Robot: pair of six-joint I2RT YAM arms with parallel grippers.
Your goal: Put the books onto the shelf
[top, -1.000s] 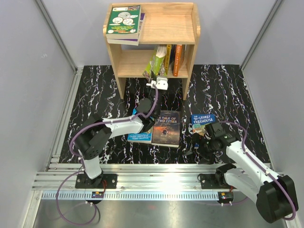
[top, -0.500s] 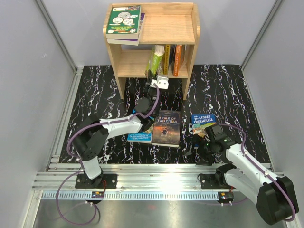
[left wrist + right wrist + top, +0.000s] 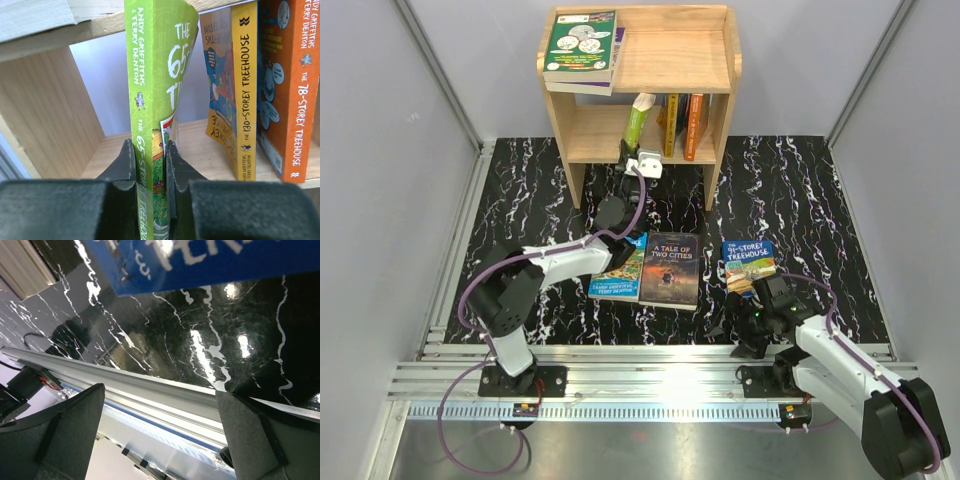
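Left hand (image 3: 638,160) is clamped on the green 65-Storey book (image 3: 150,75), fingers (image 3: 125,160) pinching it low on the spine side. That book stands nearly upright in the lower tier of the shelf (image 3: 560,130), its top edge close under the upper board. A small gap to its right, then the yellow 130-Storey book (image 3: 243,100) and the orange 78-Storey book (image 3: 290,90), both standing, with a small gap between them.

Shelf top: green-cover book (image 3: 580,45) lying flat on a purple one, left side.

Right hand (image 3: 740,328) has its jaws wide apart, holding nothing, low over the table (image 3: 520,200) at its near edge, just beside the blue 91-Storey book (image 3: 748,255).

Also flat on the table: A Tale of Two Cities (image 3: 670,270), with a blue-cover book (image 3: 620,280) next to it, partly under the left arm.
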